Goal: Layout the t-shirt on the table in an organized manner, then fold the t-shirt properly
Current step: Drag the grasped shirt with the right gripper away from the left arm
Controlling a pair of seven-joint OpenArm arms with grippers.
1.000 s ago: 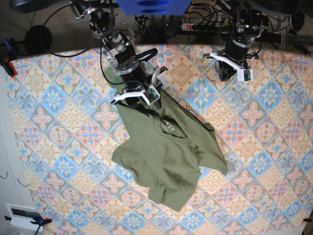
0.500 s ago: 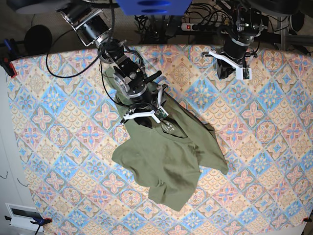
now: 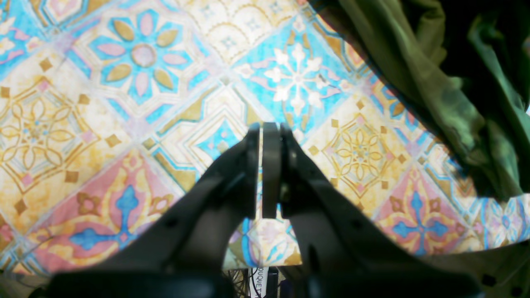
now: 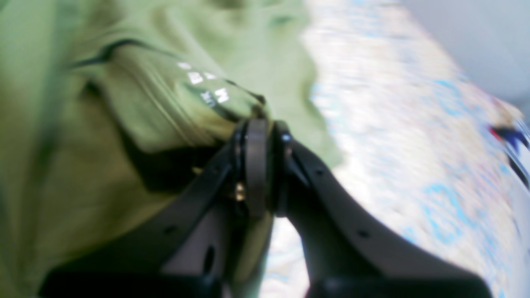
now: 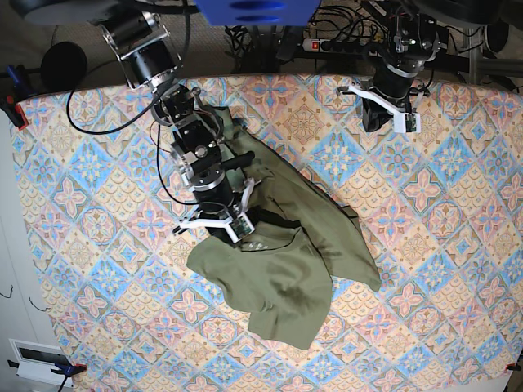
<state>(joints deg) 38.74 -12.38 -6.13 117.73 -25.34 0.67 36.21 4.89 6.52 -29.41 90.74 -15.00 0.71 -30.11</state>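
Note:
The olive-green t-shirt [image 5: 282, 265] lies crumpled in the middle of the table [image 5: 433, 245]. My right gripper [image 5: 235, 235] is shut on the shirt's collar, next to the white printed label [image 4: 203, 87]. In the right wrist view the gripper [image 4: 258, 124] pinches a fold of green fabric [image 4: 103, 165] above the table [image 4: 393, 124]. My left gripper [image 5: 377, 122] hangs shut and empty over the table's far right part, away from the shirt. In the left wrist view it [image 3: 265, 129] has nothing between its fingers, and a shirt edge [image 3: 434, 87] shows at the upper right over the table [image 3: 124, 103].
A power strip [image 5: 335, 42] and cables lie behind the table's back edge. A clamp [image 5: 15, 106] grips the table's left edge. A white box [image 5: 37, 359] sits off the front left corner. The table's back edge shows in the left wrist view [image 3: 269, 265].
My right gripper has moved toward the table's front with the collar in it, dragging the shirt's upper part over the body. The left arm has stayed put.

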